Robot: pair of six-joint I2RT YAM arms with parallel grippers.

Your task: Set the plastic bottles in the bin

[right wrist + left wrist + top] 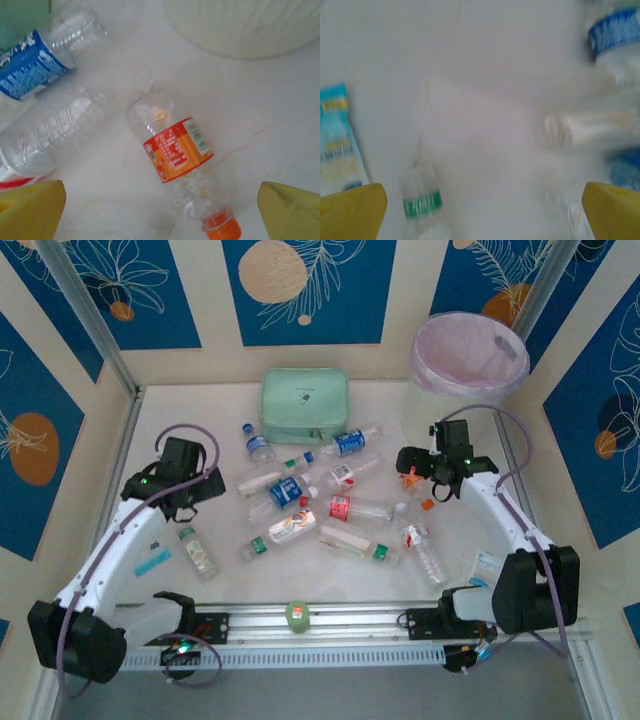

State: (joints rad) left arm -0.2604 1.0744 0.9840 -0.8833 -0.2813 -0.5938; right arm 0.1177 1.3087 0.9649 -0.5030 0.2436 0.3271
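Standing at the far right of the table [190, 410], the bin [432, 410] is upright with its liner folded over the rim. The mint green case [304, 405] lies flat at far centre. The plastic bottles [292, 527] lie scattered on their sides between the arms, in front of the case.

Right gripper [161, 209]: jaws spread wide, holding nothing, poised over an orange-labelled bottle [177, 150] that lies near the bin's base. A blue-labelled bottle [30, 70] and a clear bottle [55, 127] lie just left of it.

Left gripper [482, 212]: jaws wide, empty, over bare table; view blurred. A green-labelled bottle [422, 202] lies near its left finger, with a teal packet [337, 145] beside it.
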